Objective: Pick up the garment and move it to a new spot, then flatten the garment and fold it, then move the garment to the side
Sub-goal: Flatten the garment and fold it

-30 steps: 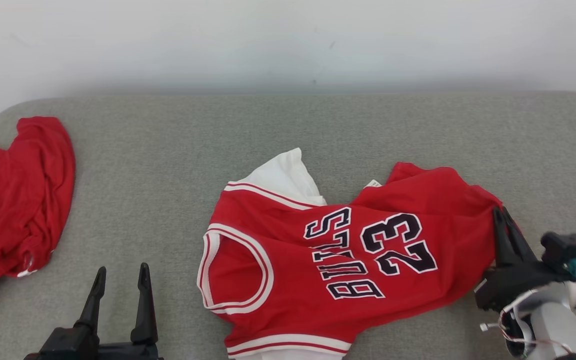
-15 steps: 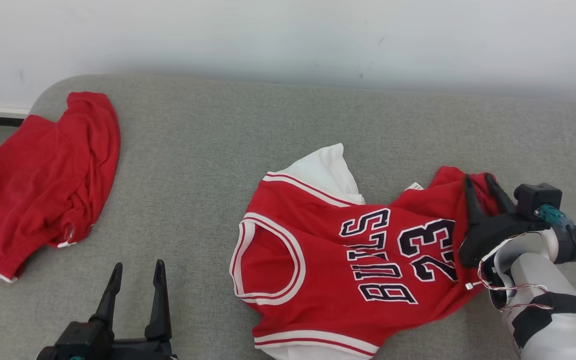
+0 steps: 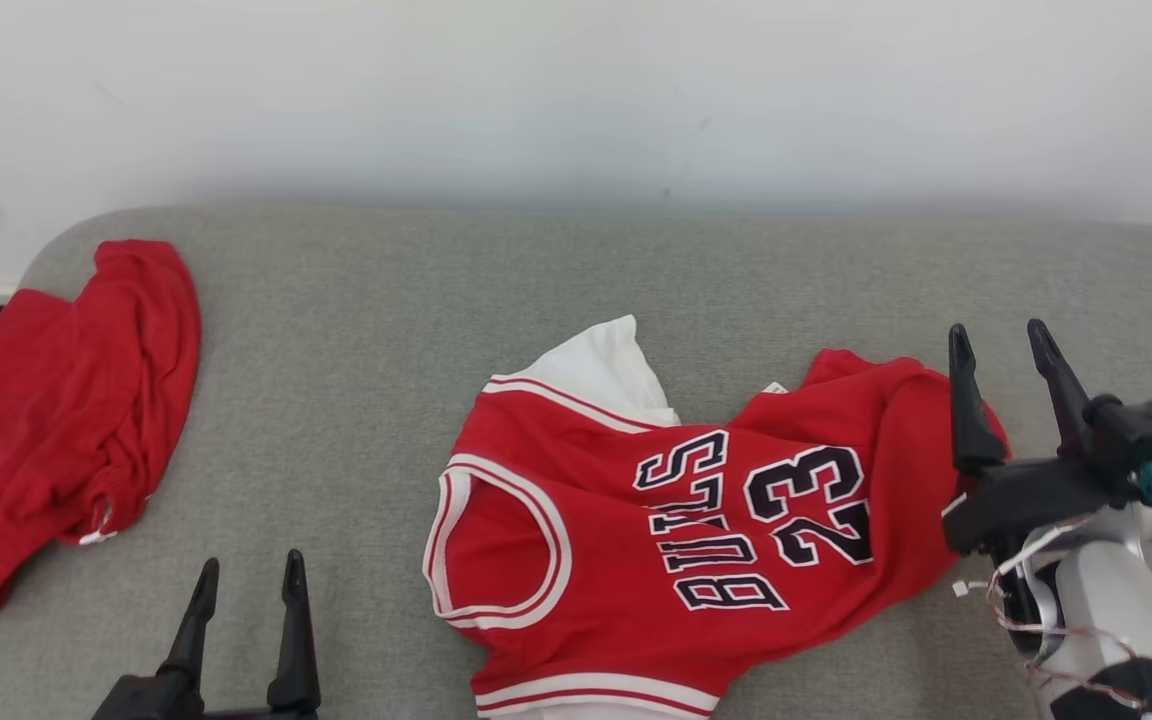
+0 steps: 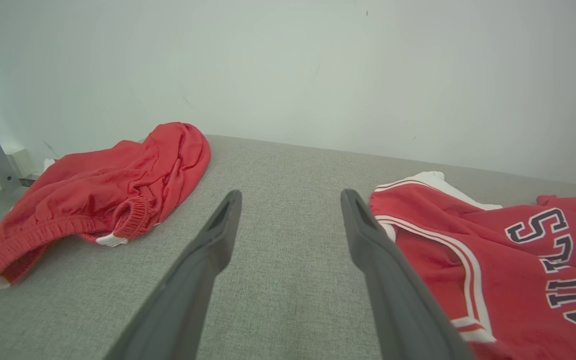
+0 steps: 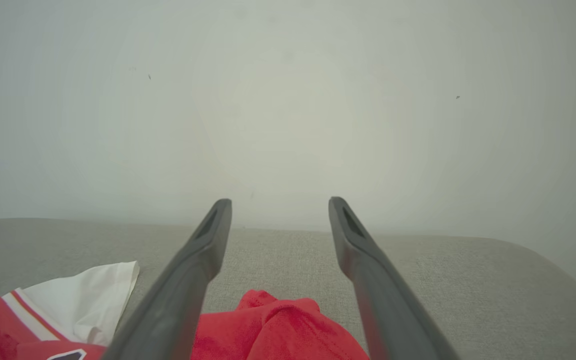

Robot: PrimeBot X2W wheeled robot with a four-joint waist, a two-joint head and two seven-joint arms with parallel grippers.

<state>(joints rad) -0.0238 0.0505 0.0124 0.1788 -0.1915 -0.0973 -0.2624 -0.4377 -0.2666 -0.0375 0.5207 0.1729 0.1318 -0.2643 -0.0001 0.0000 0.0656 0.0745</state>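
Grey padded surface [image 3: 356, 320], red jersey [image 3: 636, 530] crumpled right of centre.
My left gripper [image 3: 251, 560] and right gripper [image 3: 996, 328] stand spread, empty, the right by the jersey's bunched edge. Light, limp cloth, I judge: pinch a banded hem corner, not the middle.

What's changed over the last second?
The right end effector opened and let go of the jersey at its right edge. The left end effector stayed open and idle; the jersey and red shorts lie where they were. The picture's shift is the camera's.
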